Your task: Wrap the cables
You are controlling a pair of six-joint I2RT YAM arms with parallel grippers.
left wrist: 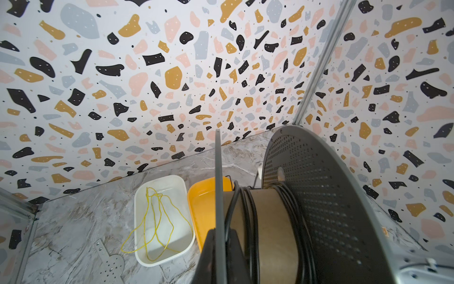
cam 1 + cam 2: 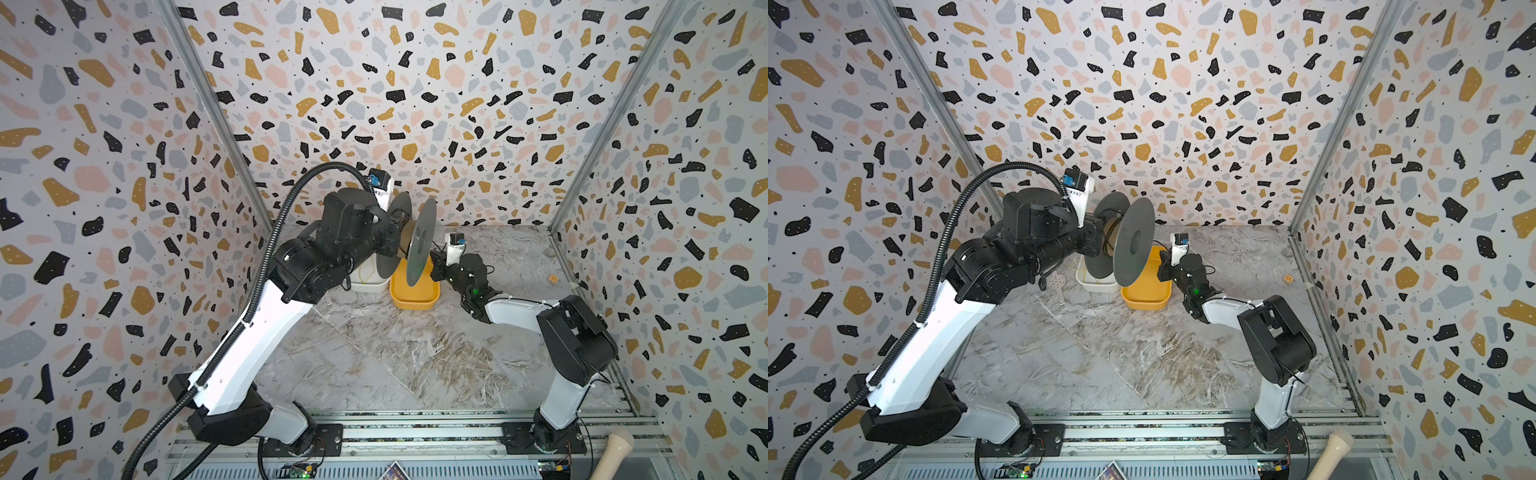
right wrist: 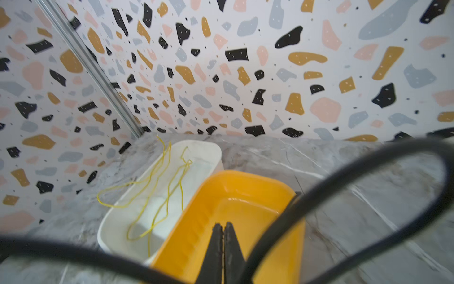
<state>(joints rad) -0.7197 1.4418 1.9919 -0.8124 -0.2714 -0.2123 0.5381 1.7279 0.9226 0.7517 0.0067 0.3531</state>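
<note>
Holding the spool [image 2: 422, 243] high off the worktop [image 2: 395, 365] with the left gripper [image 1: 220, 233], with jaws closed hard on the thin edge of one grey flange, plain to see in the left wrist view. Tipped on its side up there, with axle roughly level, hanging over the white tray [image 1: 159, 179] and the yellow tray [image 2: 415, 302] at the far end of the worktop. Showing only a few turns of the cables [image 1: 248, 209] on the brown cardboard core: some black strands bunched against the gripped flange, more packed against the perforated flange, with bare cardboard between. Down low and to the right of the spool, the right gripper [image 3: 223, 227], just beside the yellow tray in both top views. With jaws pressed fully together there, tip to tip, and nothing visible between the tips. Looping big and blurred across the right wrist view, close to the lens, more of that black cord, passing right beside the closed jaws; cannot tell whether pinched lower down or merely brushing past. Over in the white tray, side by side with the yellow one, a loose tangle of thin yellow cord [image 3: 181, 196], spilling over the rim onto the worktop. Lying flat on the worktop near the left arm, a small perforated metal piece [image 2: 1059, 284].
</note>
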